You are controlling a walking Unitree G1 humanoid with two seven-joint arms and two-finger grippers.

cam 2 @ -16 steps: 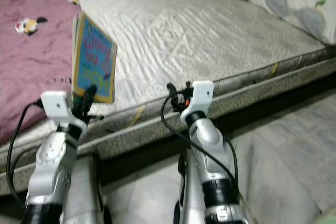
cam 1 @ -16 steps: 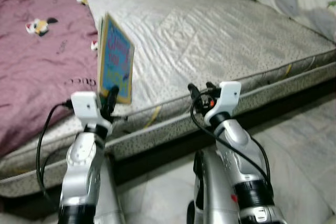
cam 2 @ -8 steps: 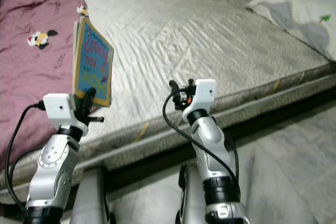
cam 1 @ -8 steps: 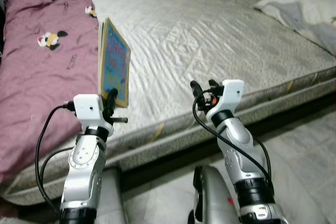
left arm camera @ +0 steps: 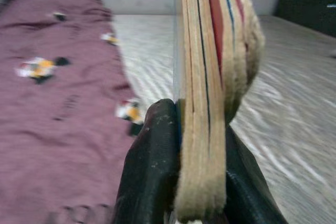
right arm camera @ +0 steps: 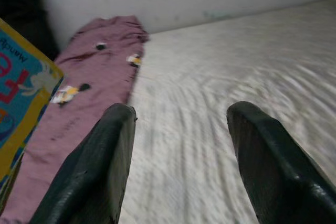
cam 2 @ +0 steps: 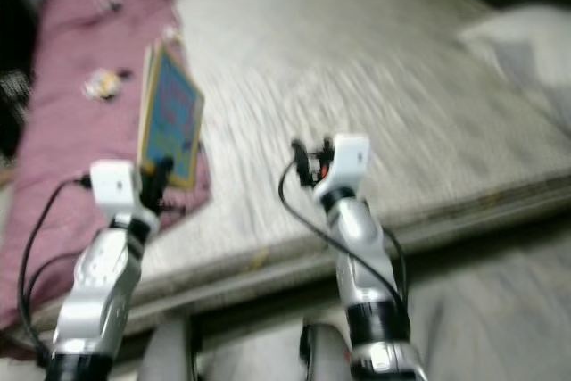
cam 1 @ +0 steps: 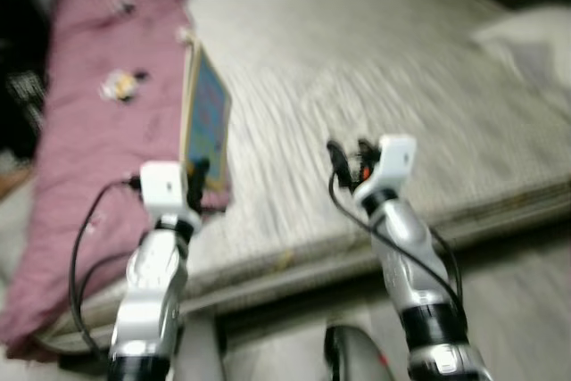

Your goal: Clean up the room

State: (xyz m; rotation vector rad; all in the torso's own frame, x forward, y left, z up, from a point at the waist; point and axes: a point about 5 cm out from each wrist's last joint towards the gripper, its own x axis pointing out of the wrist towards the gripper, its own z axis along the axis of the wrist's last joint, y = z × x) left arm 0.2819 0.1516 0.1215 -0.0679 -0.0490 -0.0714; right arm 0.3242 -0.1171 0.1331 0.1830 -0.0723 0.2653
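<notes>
Yellow-edged blue book (cam 2: pixel 171 122), maroon blanket (cam 1: pixel 98 131)

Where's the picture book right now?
The picture book stands upright in the left claw, on the robot's left, above the mattress edge beside the maroon blanket.

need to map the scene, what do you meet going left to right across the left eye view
maroon blanket → book held upright in the left gripper → right gripper over the bare mattress → pillow
</notes>
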